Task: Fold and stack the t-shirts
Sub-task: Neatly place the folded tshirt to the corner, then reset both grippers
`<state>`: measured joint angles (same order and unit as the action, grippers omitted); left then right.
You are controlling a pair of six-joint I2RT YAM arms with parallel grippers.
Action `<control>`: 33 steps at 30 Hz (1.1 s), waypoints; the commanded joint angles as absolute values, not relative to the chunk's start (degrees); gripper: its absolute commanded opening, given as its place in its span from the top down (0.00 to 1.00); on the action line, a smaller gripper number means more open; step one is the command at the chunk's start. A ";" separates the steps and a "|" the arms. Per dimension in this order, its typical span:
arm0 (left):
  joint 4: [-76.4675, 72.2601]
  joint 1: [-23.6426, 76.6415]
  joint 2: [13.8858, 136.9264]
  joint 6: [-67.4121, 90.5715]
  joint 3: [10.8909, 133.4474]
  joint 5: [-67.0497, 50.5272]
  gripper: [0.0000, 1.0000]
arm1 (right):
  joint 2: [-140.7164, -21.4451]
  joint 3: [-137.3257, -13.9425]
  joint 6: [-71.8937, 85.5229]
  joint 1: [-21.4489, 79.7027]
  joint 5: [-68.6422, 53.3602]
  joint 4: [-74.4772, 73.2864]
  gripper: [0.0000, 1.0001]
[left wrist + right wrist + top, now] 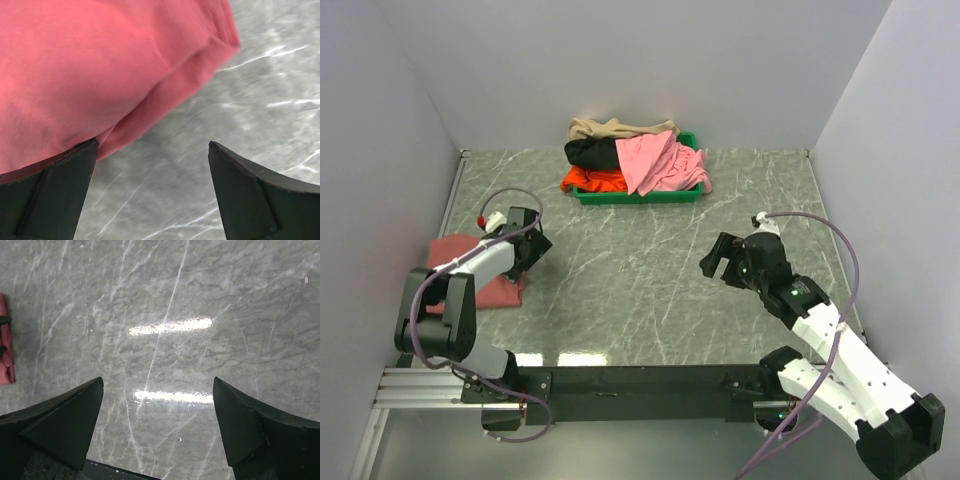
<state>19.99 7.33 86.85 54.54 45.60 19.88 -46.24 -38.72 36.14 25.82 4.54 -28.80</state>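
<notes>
Brick-red t-shirt (447, 248) lay folded, frame left. Left gripper (152, 150) and right gripper (157, 385) stood spread, empty. Next pick called for the pink t-shirt (655, 160) alone.

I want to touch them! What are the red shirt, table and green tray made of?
The red shirt looks like soft matte cloth: it creases. The table looks like glossy marble or a print: white veins, glare. The green tray seems plastic: stiff, even rim.

Table (650, 275) centre open; tray (640, 197) of t-shirts (655, 160) blocks rear.
</notes>
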 commanded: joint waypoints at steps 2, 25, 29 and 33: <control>28.99 7.65 83.68 58.71 41.75 22.40 0.01 | -45.79 -37.27 37.18 25.40 4.57 -27.51 0.04; 34.10 21.53 58.90 50.45 58.80 20.04 0.01 | -43.16 -44.38 35.51 25.31 10.98 -29.88 0.04; 30.86 21.53 53.80 49.75 55.73 19.69 0.01 | -40.18 -42.89 35.60 25.31 12.48 -28.48 0.03; 30.06 21.53 50.11 49.48 53.62 21.00 0.01 | -37.53 -41.57 34.63 25.31 14.85 -27.86 0.05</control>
<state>33.12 21.37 52.01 51.13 54.59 20.64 -39.81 -42.50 35.99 25.71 11.53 -30.39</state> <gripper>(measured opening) 0.994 0.953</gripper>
